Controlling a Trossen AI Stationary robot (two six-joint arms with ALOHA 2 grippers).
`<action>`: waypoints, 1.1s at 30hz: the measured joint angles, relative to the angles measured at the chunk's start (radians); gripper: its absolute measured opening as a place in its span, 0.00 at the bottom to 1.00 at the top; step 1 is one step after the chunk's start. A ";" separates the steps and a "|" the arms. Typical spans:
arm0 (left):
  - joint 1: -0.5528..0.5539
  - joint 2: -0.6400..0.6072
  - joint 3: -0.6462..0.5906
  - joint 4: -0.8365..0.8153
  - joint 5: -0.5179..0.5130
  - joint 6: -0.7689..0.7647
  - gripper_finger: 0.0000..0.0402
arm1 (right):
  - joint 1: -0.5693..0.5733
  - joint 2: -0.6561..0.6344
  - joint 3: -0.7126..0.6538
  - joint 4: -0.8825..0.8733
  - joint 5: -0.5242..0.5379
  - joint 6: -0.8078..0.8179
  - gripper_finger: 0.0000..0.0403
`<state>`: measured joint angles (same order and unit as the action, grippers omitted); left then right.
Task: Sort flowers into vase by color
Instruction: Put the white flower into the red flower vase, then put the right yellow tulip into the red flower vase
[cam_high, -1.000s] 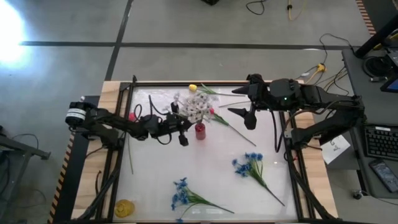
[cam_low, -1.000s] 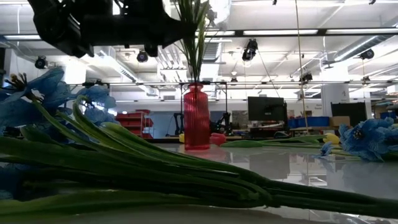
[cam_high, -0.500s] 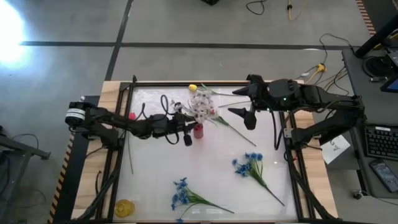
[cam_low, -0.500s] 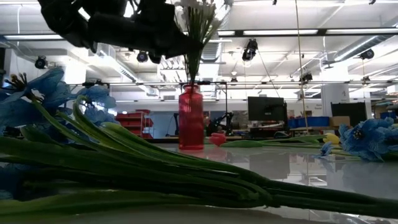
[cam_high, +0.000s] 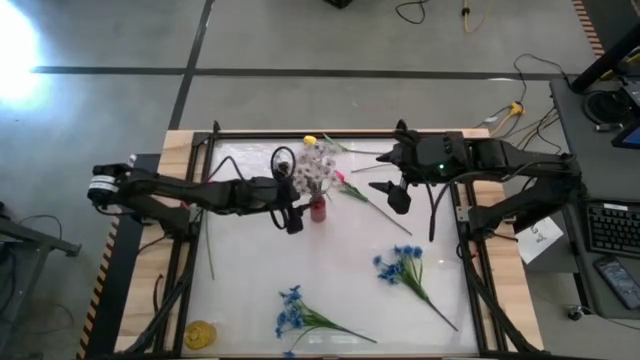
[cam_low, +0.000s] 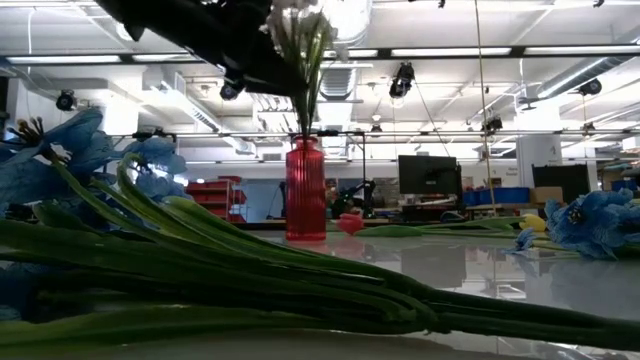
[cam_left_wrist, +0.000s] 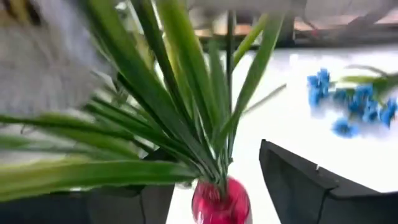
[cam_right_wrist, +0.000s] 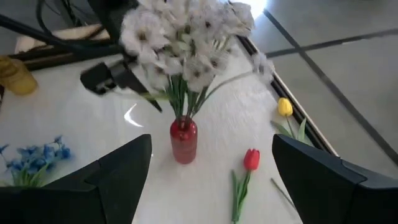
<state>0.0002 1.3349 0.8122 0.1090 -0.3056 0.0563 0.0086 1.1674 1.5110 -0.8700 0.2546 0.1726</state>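
Observation:
A red vase (cam_high: 318, 209) stands upright on the white table with a bunch of white flowers (cam_high: 314, 171) in it, stems in its neck (cam_left_wrist: 219, 179). My left gripper (cam_high: 293, 216) is open just left of the vase, one finger on either side of vase and stems in its wrist view, apart from them. My right gripper (cam_high: 398, 194) hangs open above the table to the right of the vase. A red tulip (cam_right_wrist: 250, 158) and a yellow tulip (cam_right_wrist: 284, 107) lie flat behind the vase. Two blue bunches (cam_high: 402, 266) (cam_high: 293, 311) lie nearer the front.
A yellow container (cam_high: 200, 333) sits at the table's near left corner. Black frame rails (cam_high: 190, 240) run along the table's sides. Bare white surface lies between the vase and the blue bunches.
My left gripper has tipped from pointing down to nearly level, lowered a little, and opened off the white flowers' stems. The white bunch, held over the vase before, now stands in it on its own. The vase has shifted slightly toward the left edge.

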 joint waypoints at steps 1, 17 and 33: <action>0.000 -0.009 0.010 -0.042 0.000 -0.007 0.55 | 0.000 0.002 -0.001 0.002 0.001 0.000 0.81; 0.000 -0.029 0.249 -0.674 0.077 -0.080 0.66 | 0.000 0.039 -0.036 -0.072 0.008 0.048 0.81; -0.076 -0.152 0.232 -1.063 0.152 -0.338 0.66 | 0.000 0.047 -0.141 -0.124 -0.007 0.229 0.81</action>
<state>-0.0754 1.1829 1.0439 -0.9538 -0.1535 -0.2816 0.0086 1.2144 1.3704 -0.9944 0.2479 0.4018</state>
